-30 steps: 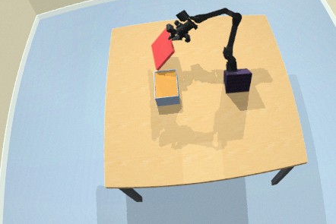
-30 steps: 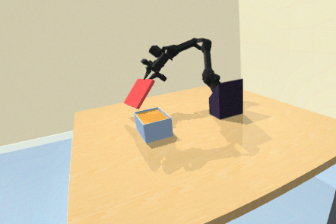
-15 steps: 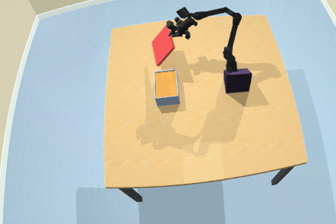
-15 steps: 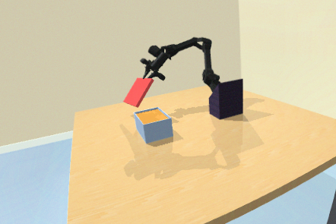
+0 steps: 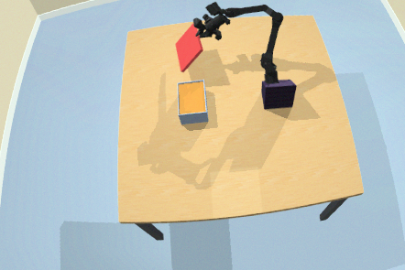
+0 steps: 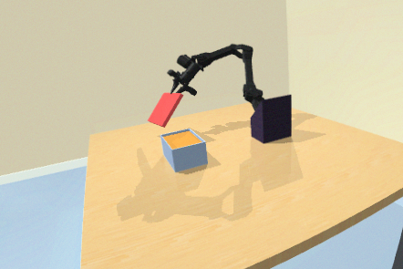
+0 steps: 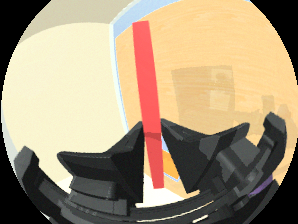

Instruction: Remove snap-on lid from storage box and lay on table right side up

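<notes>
The red lid [image 5: 189,49] [image 6: 165,109] [image 7: 146,75] is in the air, steeply tilted, off the box. My gripper [image 5: 198,34] [image 6: 172,93] [image 7: 150,123] is shut on the lid at its upper edge. In the wrist view the lid is seen edge-on between the two fingers. The blue-grey storage box [image 5: 194,118] [image 6: 191,158] stands upright on the table, open at the top, with an orange inside [image 5: 192,97] [image 6: 183,139]. In the top view the lid hangs behind the box; in the exterior view it hangs above and to the left of it.
The wooden table [image 5: 284,158] [image 6: 292,203] [image 7: 200,45] bears the box. The dark block [image 5: 279,95] [image 6: 277,118] at the arm's base stands to the right of the box. Shadows of the arm and lid fall on the table. The table's far edge lies beyond the lid.
</notes>
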Robot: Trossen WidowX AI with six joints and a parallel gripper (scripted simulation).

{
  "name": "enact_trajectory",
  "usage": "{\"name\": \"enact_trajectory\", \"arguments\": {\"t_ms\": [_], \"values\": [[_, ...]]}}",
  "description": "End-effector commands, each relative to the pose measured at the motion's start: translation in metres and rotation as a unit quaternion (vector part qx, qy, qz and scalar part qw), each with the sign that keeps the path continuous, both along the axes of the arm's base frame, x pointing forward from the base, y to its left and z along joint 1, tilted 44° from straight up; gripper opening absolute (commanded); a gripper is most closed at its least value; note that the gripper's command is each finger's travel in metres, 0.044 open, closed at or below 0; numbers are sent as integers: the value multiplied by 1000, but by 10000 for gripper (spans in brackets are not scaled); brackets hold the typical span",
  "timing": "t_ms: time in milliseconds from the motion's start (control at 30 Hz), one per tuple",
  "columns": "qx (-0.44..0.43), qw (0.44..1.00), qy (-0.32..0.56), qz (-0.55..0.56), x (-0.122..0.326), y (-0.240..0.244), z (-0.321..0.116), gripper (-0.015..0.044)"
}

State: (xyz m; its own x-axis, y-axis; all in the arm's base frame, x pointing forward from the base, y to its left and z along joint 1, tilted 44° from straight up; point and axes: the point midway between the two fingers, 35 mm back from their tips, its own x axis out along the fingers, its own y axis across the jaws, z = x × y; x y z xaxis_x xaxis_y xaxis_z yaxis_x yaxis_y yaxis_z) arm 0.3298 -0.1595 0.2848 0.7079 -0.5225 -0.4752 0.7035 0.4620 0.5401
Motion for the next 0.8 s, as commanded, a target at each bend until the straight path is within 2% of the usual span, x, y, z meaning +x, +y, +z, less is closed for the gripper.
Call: {"name": "enact_trajectory", "arguments": {"t_ms": [0, 267, 767], "values": [[-2, 1000, -8, 7, 1, -4, 13, 0], [-2, 1000, -9, 7, -2, -14, 24, 0], [-3, 1000, -9, 7, -4, -19, 16, 0]]}}
